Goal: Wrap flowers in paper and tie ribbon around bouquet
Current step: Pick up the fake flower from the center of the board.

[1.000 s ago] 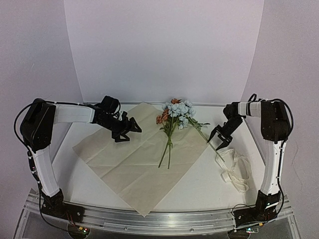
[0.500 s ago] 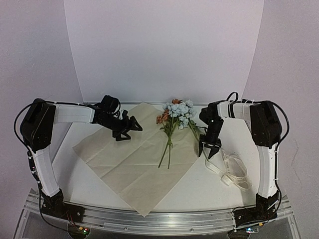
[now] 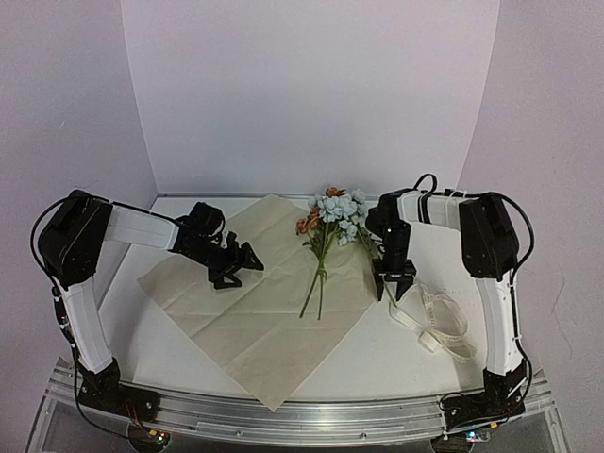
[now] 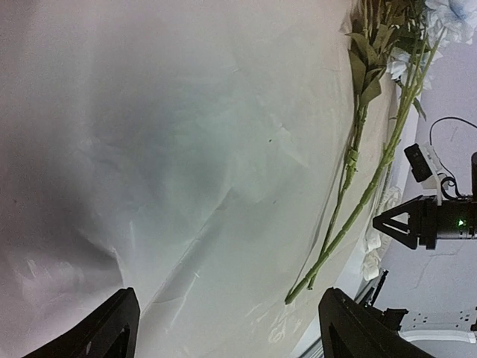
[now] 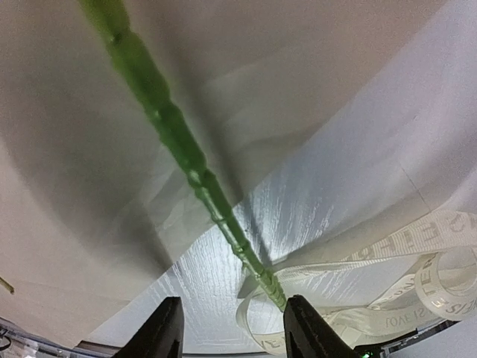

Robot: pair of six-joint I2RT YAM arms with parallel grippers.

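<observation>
1. On the white table (image 3: 396, 363), a large pale beige paper sheet (image 3: 255, 316) is lying flat like a diamond, with one corner pointing to the near edge.
2. A small bunch of artificial flowers with pale blue, pink and cream blooms (image 3: 335, 209) is resting on the far right part of the paper, the blooms far and the stems pointing near.
3. The left gripper (image 3: 243, 266) is hovering over the left part of the paper, its jaws spread wide and holding nothing.
4. The right gripper (image 3: 394, 293) is pointing down at the right corner of the paper. Its jaws are standing apart on each side of one thin green stem (image 5: 182, 149) and are not pinching it.
5. A long cream-white ribbon with dark lettering (image 3: 442, 326) is lying in loose loops on the table, right of the paper and just beside the tip of the stem.
</observation>
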